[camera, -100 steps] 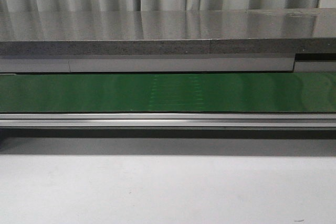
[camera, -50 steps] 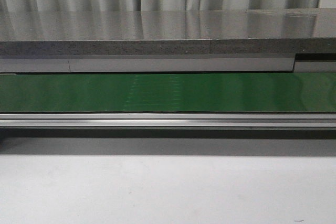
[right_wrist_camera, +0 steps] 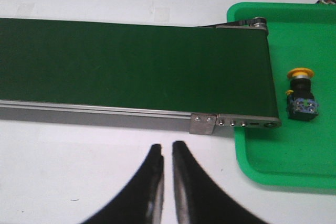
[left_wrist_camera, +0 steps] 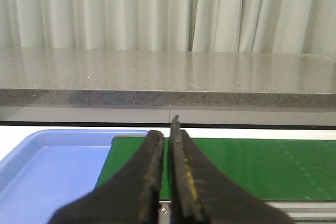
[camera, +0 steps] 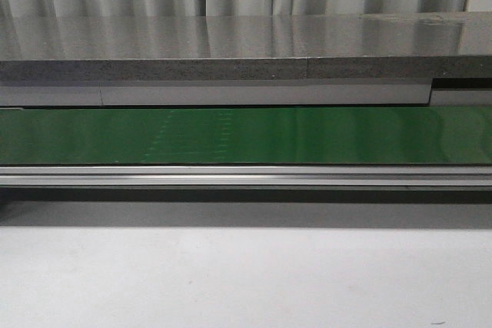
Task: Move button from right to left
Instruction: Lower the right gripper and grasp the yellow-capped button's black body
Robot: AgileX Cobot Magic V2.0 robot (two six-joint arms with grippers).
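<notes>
Button [right_wrist_camera: 301,94] lies in green tray [right_wrist_camera: 273,166]; both grippers' jaws nearly closed, empty.

You'll find the small push button with a round yellow cap and black boxy body [right_wrist_camera: 301,95] lying on its side. It rests in the green plastic tray [right_wrist_camera: 283,166], just beside the conveyor belt's end.

green tray [right_wrist_camera: 262,169] cropped, button [right_wrist_camera: 301,94] markings illegible
</notes>
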